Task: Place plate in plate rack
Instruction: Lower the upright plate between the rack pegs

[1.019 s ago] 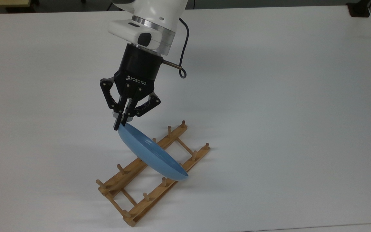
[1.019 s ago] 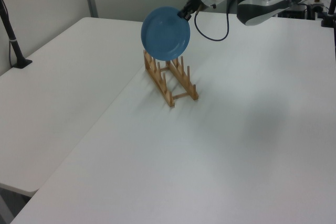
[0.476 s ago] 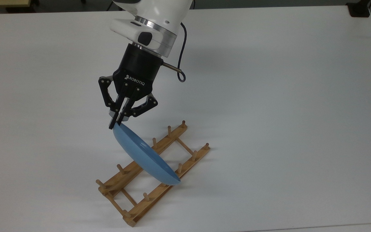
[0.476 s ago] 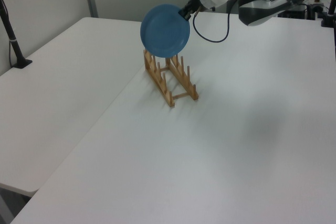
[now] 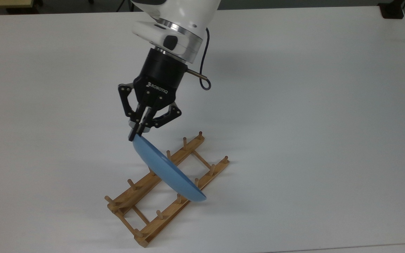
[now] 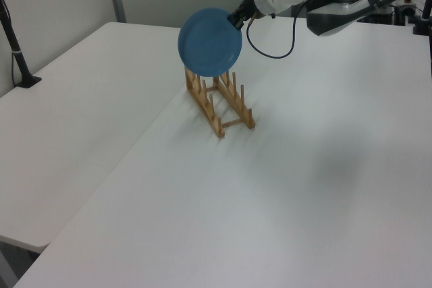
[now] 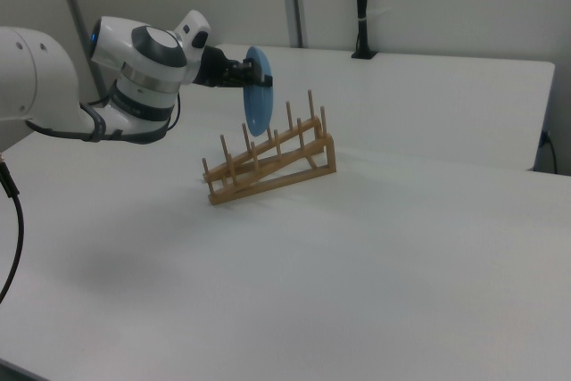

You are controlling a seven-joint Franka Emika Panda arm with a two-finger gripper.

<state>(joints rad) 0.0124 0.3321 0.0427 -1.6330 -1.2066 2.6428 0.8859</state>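
Over the middle of the white tabletop [image 5: 311, 105], a little toward the top view's near edge, the gripper [image 5: 136, 134] is clamped tight on the upper rim of the blue plate [image 5: 167, 172], carrying it on edge above the wooden rack [image 5: 142, 191]. What's changed: half a second ago the plate sat further toward the top view's left, and now the arm has swung it back toward the top view's right, its low edge hanging past the rack's nearer rail again. I read that as hunting for the right gap between pegs, so the plate is lined up but not yet seated, and the lowering is still to come. Now compare the cameras. Top view gives the plate crossing both rails at a slant. Left view shows its round face [image 6: 210, 42] full on, bottom rim dipping among the peg tips of the rack [image 6: 219, 102]. Right view turns it edge-on, a thin blue sliver [image 7: 259, 104] standing nearly upright, above the rack's rails [image 7: 268, 167] and apparently clear of them.
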